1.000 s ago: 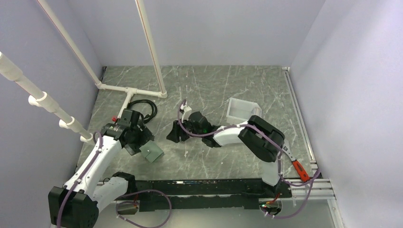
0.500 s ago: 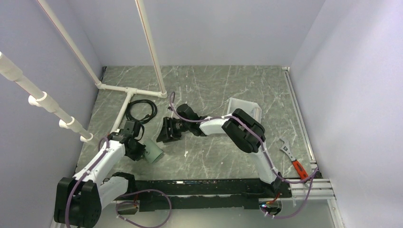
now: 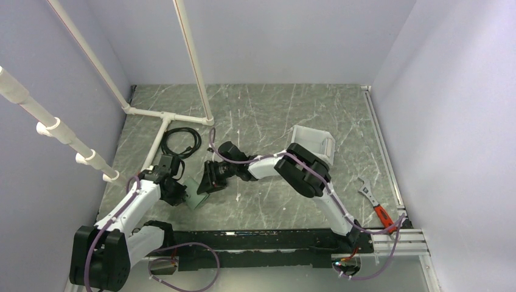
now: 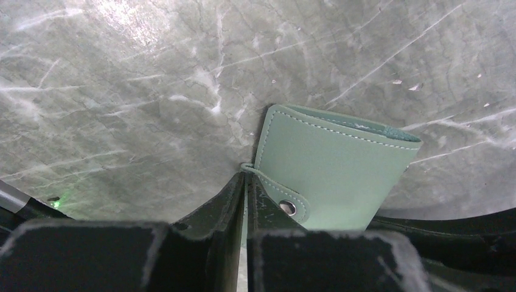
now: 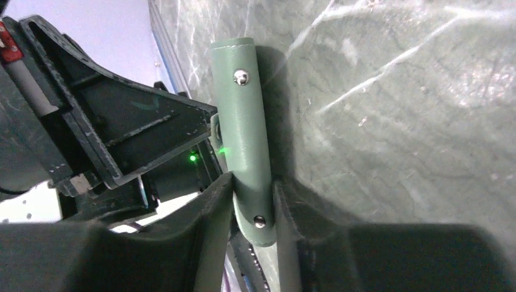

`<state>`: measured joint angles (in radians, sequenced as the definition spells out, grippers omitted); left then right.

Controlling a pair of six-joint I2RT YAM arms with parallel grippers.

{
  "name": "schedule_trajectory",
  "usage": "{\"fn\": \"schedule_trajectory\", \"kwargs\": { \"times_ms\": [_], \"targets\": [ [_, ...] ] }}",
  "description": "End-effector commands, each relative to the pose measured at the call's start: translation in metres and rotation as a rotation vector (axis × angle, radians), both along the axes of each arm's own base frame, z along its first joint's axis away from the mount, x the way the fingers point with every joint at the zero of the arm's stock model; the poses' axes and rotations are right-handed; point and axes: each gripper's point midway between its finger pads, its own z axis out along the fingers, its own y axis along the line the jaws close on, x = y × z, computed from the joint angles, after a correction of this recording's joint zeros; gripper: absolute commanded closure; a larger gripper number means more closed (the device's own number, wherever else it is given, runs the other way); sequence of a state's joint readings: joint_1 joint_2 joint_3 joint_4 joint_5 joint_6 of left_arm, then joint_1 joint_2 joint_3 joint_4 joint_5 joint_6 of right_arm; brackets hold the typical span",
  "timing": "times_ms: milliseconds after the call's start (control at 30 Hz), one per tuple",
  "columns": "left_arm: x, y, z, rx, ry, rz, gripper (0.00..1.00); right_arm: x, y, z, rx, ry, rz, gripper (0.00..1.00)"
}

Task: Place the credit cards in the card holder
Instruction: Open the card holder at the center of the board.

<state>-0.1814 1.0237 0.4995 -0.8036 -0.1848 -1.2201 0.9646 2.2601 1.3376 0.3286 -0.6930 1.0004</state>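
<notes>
Opening sage-green folding card holder [image 3: 196, 193], lower left of centre in top view: snap tab pinched by narrow left gripper [image 4: 245, 179] jaws, opposite edge clamped in right gripper [image 5: 252, 198] jaws. Flap to be peeled slowly, tab held firm. No credit cards seen.

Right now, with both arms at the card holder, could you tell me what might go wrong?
The left pincer nips just the card holder's edge by the snap strap, so it may slip free. The right pincer clamps the same holder at its edge; uneven pulls could twist or drop it.
</notes>
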Motion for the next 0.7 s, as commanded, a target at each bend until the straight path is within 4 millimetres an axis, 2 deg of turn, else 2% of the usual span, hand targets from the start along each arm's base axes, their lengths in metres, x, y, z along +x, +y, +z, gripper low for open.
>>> {"fn": "schedule_trajectory", "kwargs": {
  "times_ms": [0,33,67,167,200,333,500,600,667],
  "targets": [
    [0.012,-0.006,-0.001,-0.03,-0.045,-0.005,0.87,0.003,0.011,0.012,0.1,-0.007,0.023,0.86],
    [0.015,-0.008,0.003,-0.035,-0.055,-0.026,0.85,0.005,0.009,0.014,0.117,-0.035,0.017,0.96],
    [0.018,-0.009,0.009,-0.035,-0.069,-0.061,0.79,0.011,0.006,0.013,0.108,-0.081,-0.01,1.0],
    [0.027,-0.019,0.025,-0.071,-0.128,-0.141,0.45,0.024,-0.01,0.002,0.023,-0.221,-0.05,1.0],
    [0.029,-0.021,0.03,-0.082,-0.145,-0.151,0.4,0.026,-0.015,0.0,-0.004,-0.247,-0.061,1.0],
    [0.04,-0.033,0.041,-0.134,-0.202,-0.211,0.4,0.034,-0.023,0.005,-0.05,-0.328,-0.1,1.0],
    [0.057,-0.049,0.049,-0.185,-0.269,-0.315,0.42,0.035,-0.022,0.01,-0.051,-0.342,-0.099,1.0],
    [0.062,-0.053,0.047,-0.197,-0.284,-0.336,0.47,0.034,-0.023,0.011,-0.042,-0.337,-0.101,1.0],
    [0.06,-0.049,0.039,-0.179,-0.238,-0.318,0.52,0.034,-0.022,0.015,-0.035,-0.339,-0.104,1.0]
  ]
}}
